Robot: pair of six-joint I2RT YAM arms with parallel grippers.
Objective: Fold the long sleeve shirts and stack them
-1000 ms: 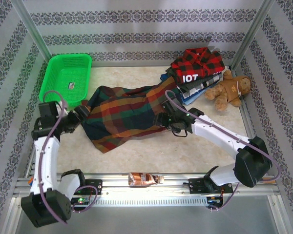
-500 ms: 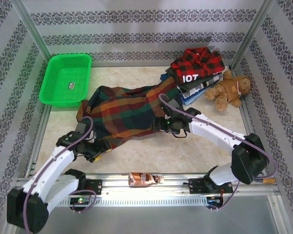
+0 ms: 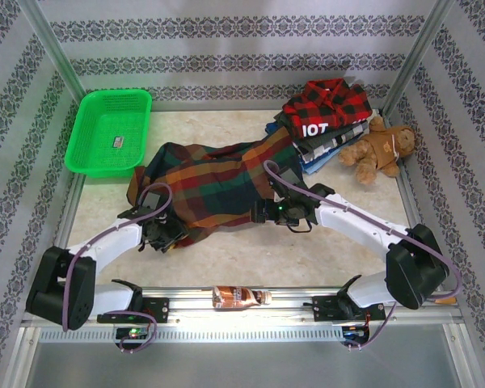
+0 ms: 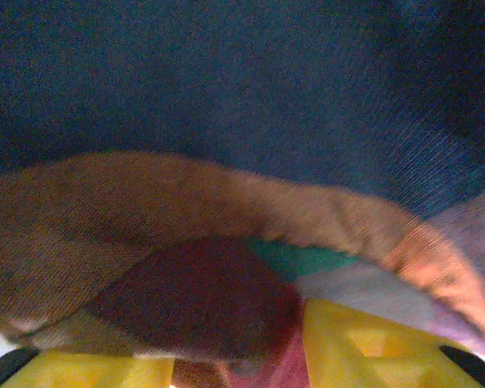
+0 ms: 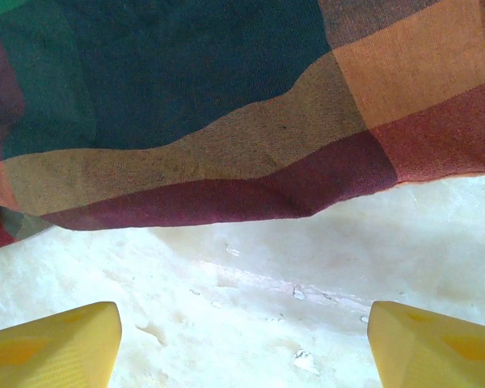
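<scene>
Left gripper (image 3: 168, 234) sits at the near-left hem of the plaid shirt (image 3: 214, 182), with cloth bunched over its fingers (image 4: 364, 347); clamped or not, cannot tell. Right gripper (image 3: 265, 213) has its jaws wide apart over bare table (image 5: 250, 275), just short of the near-right hem. Shirt is spread mid-table, far end touching the stack (image 3: 323, 121). Judged step: gripping the near hem for the first fold. Next: right advances, closes on hem.

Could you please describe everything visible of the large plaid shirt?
The plaid shirt is soft cloth in orange, green, navy and red checks, lying rumpled on the table, one end reaching the folded stack. The left end effector has cloth bunched between its fingers; the open right end effector sits at its near hem.
</scene>
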